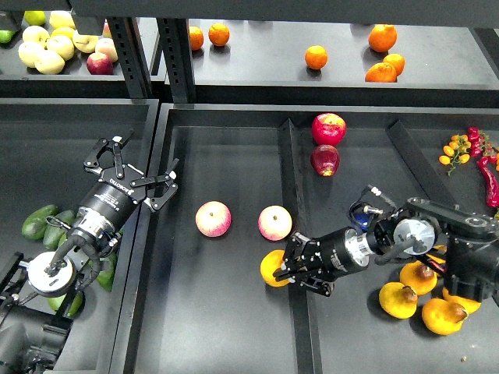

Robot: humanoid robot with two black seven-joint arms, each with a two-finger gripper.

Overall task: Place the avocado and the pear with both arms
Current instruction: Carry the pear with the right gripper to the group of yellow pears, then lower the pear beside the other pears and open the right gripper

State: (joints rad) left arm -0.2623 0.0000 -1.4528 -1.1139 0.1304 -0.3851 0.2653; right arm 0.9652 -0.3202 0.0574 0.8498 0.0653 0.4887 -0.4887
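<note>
My right gripper reaches left over the divider between the two tray compartments. It is shut on a pear, an orange-yellow fruit partly hidden by the fingers. Several more pears lie in a cluster at the lower right, under the right arm. Several dark green avocados lie in the left bin, partly hidden by my left arm. My left gripper is open and empty, up and to the right of the avocados, over the left bin's right edge.
Two pink-yellow apples lie in the middle compartment just above the held pear. Two red apples sit further back. Red chillies lie at the right edge. Oranges and pale apples fill the back shelf.
</note>
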